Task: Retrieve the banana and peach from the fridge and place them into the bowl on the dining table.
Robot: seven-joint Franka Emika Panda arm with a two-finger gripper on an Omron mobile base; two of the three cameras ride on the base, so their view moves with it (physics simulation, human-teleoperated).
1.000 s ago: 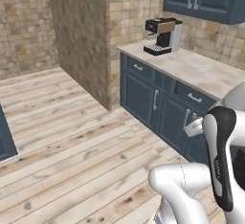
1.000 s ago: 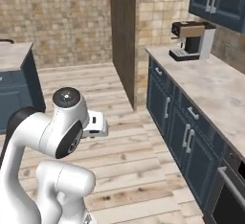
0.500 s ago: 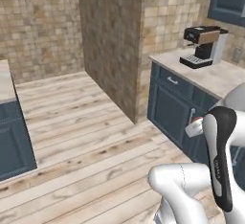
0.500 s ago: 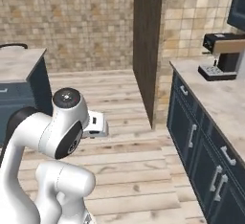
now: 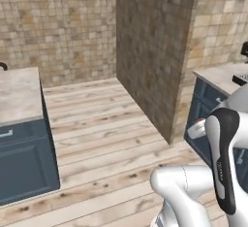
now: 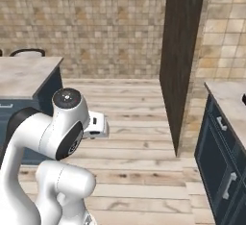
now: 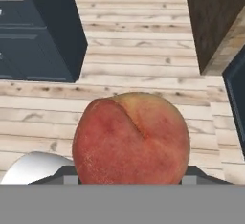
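The peach (image 7: 131, 139), round and orange-red with a crease down its top, sits close in front of the hand view. My gripper (image 7: 130, 174) is shut on it, with the dark fingers (image 7: 67, 173) just showing at its lower left and right. The arm is folded close over the base in both base views. The banana, the fridge and the bowl are out of view. Whether the beige-topped counter on the left is the dining table I cannot tell.
A beige marbled counter (image 5: 17, 95) on a blue-grey base (image 7: 43, 31) stands at the left. A tall dark wall column (image 6: 182, 51) juts out ahead on the right. Past it runs a blue-grey cabinet run (image 6: 223, 171). Wooden floor (image 5: 106, 134) lies between them.
The whole picture has slid to the right, so the base has turned. The coffee machine counter has moved to the right edge and the left counter has come in. The peach stays in the gripper.
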